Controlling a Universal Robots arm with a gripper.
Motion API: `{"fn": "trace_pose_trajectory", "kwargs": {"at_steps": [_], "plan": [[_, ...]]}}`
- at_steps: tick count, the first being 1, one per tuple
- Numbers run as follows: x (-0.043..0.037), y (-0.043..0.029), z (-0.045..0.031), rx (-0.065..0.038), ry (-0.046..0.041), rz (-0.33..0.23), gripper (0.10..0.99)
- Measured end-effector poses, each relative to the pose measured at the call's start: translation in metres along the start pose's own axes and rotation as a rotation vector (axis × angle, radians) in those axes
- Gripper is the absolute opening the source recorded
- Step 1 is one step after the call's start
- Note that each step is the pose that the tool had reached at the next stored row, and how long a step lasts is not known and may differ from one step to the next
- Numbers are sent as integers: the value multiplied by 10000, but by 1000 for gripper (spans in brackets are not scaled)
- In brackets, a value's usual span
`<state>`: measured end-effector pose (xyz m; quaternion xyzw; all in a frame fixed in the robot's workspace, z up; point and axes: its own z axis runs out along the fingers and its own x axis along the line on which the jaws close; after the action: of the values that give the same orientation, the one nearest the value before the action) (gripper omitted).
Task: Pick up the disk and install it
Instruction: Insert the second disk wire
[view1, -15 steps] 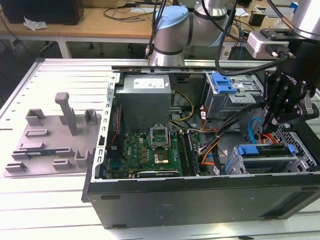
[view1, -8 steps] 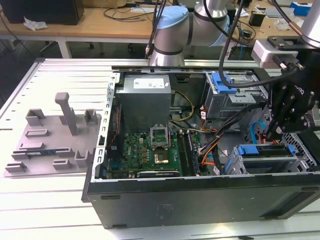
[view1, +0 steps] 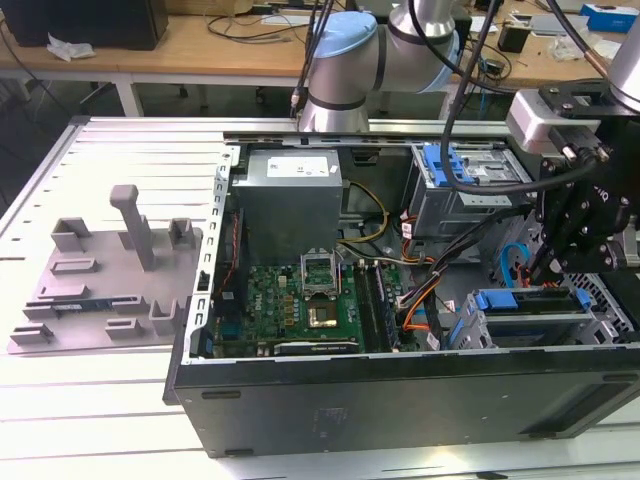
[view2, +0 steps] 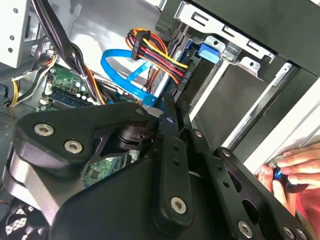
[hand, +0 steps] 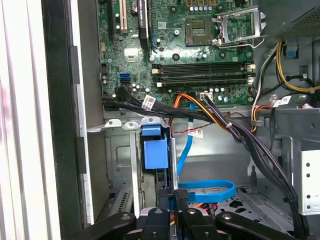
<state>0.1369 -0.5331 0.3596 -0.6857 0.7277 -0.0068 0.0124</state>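
Black case: the big open computer box lies on its side on the white table. Its dark wall is nearest, low in the exterior view.
Disk: it sits in the metal bay at the lower right of the exterior view, inside the case. Its bright blue frame stands in the bay slot in the first wrist view.
Gripper: black, just above the disk's bay at the exterior view's right. In the first wrist view its fingers are drawn close together with something thin most likely between them, near the end of the disk.
Blue flat cable: loops just beside the fingers.
Hand: a person's hand shows in the second wrist view, outside the case wall.
Green board: lies flat in the middle of the case.
Grey metal box: behind the board, further back.
Grey tray: on the table at the exterior view's left.
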Motion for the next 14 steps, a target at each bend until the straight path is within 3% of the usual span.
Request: {"fn": "trace_pose_trajectory", "kwargs": {"at_steps": [5, 14], "plan": [[19, -15, 23, -6, -104, 3, 161], [55, -34, 54, -12, -208, 6, 161]]}}
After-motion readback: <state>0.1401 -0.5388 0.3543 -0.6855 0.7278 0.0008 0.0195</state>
